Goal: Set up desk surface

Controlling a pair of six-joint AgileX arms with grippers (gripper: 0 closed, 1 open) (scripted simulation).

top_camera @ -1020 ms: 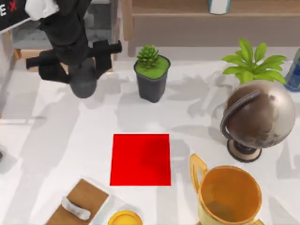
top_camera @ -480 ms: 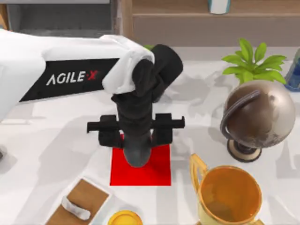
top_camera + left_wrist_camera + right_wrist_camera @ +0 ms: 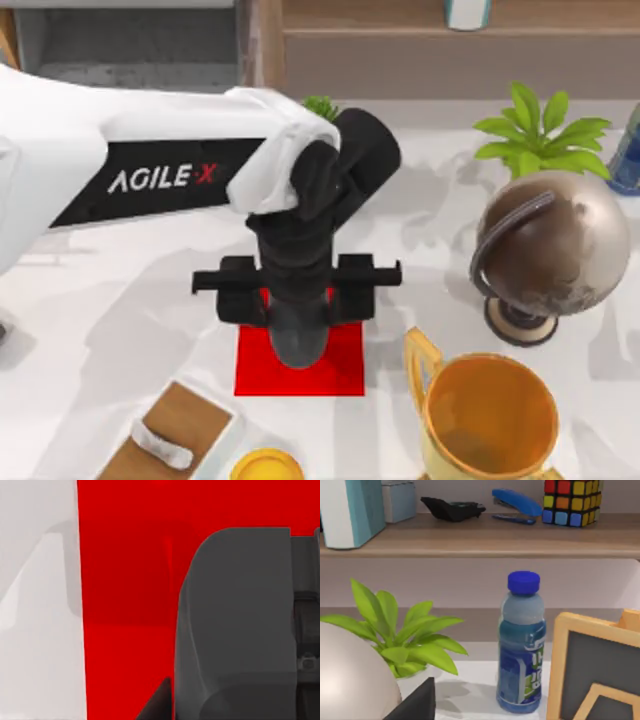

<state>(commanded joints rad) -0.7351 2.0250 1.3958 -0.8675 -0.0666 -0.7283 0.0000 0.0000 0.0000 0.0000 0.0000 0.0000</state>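
Observation:
The desk surface [image 3: 130, 300] is a broad white tabletop, seen also beside the mat in the left wrist view [image 3: 35, 630]. My left arm reaches in from the top view's left, and its gripper [image 3: 300, 350] points straight down over a small red square mat [image 3: 345, 375] in the middle of the desk. The left wrist view shows the red mat [image 3: 125, 580] close below, beside a dark grey computer mouse held in the gripper. My right arm is parked beyond the right side, its wrist camera facing the shelf.
A small potted succulent [image 3: 320, 104] peeks out behind the left arm. On the right stand a globe [image 3: 550, 250], a gold trophy cup [image 3: 490, 415], a leafy plant [image 3: 535, 130] and a blue-capped bottle [image 3: 520, 645]. A wooden board [image 3: 185, 410] and yellow disc [image 3: 265, 467] lie at the front left.
My left arm swung from the back left corner to above the red mat, then edged slightly forward and right. Nothing on the desk has moved.

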